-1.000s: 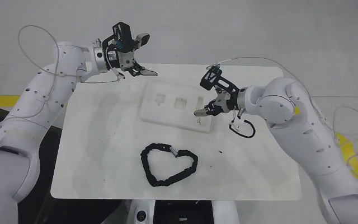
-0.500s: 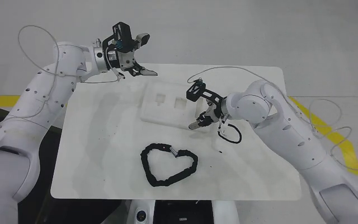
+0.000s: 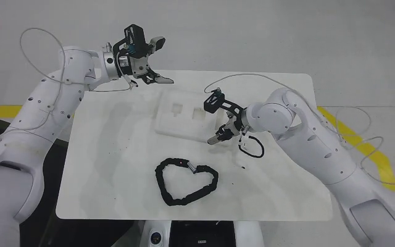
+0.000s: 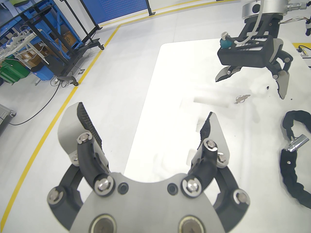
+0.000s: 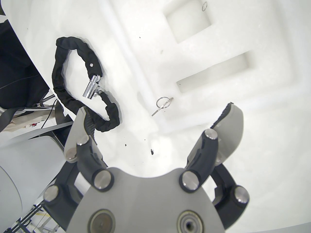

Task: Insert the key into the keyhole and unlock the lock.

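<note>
- We read the table (image 3: 105, 173) from above as a clock face, with 12 at its far edge.
- The left gripper (image 3: 157, 77) hung over the far edge at about 11 o'clock, well apart from the task's things. Its fingers (image 4: 73, 122) were spread wide with nothing between them.
- A white foam tray (image 3: 170, 126) lay just beyond the table's centre, with square and oblong recesses cut into it.
- The right gripper (image 3: 219, 137) hovered over the tray's 4 o'clock corner. Its fingers (image 5: 230, 122) were also wide apart and empty.
- The key (image 5: 162, 104) lay flat on the tray's top face on its small wire ring. It sat at the corner of an oblong recess near the tray's edge, below the right gripper and untouched by it (the left wrist view showed a clear gap between the two).
- The chain lock (image 3: 185, 182), sleeved in black fabric, lay looped on the table at 6 o'clock from the tray, apart from it.
- Its silver lock cylinder (image 3: 196, 167) sat at the loop's far side, at about 1 o'clock.
- A second thin ring (image 5: 204, 6) rested in a square recess.
- A few dark specks (image 5: 152, 151) dotted the table by the tray's corner.
</note>
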